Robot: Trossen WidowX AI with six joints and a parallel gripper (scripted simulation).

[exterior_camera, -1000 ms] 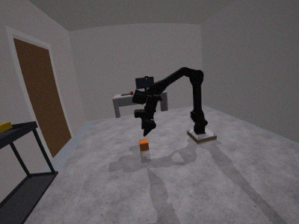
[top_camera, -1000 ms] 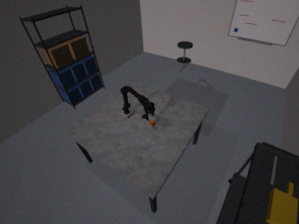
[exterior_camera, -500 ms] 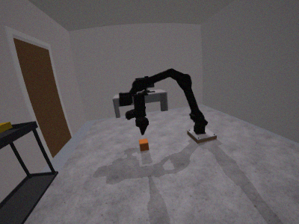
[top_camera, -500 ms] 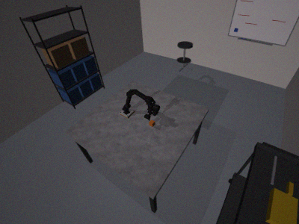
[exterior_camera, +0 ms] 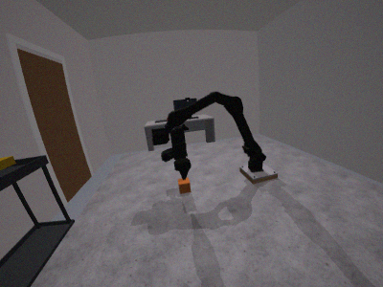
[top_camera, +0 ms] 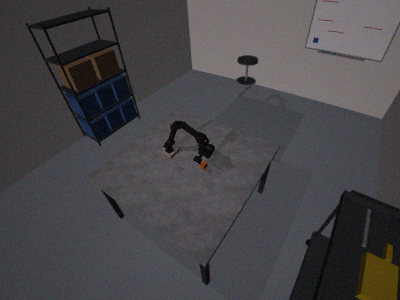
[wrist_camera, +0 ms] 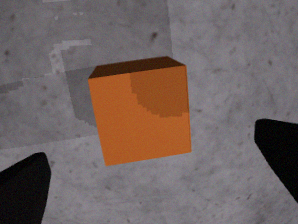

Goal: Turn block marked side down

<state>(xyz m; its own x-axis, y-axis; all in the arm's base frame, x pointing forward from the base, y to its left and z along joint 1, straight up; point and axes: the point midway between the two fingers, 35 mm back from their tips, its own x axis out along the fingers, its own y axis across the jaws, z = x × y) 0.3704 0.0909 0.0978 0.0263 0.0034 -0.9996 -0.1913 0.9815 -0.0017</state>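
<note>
Grey, mottled table top [top_camera: 165, 200] fills the middle of a dim room, with a shelf rack [top_camera: 34, 37] well off behind the arm's base and a whiteboard [top_camera: 355, 25] on the far wall. On this surface the black arm [exterior_camera: 230, 107] arches up from its pale base plate [exterior_camera: 273, 175] and bends down so that the gripper [exterior_camera: 183, 168] points straight at the table. Directly beneath it, just under the fingertips, sits the orange block [wrist_camera: 141, 111], resting flat on the table and apart from the gripper. In the wrist view the block lies between and slightly ahead of the two dark fingers, which stand spread wide on either side with nothing between them. A darker, shadow-like patch covers the block's upper face near one corner; whether a mark shows there I cannot tell.
</note>
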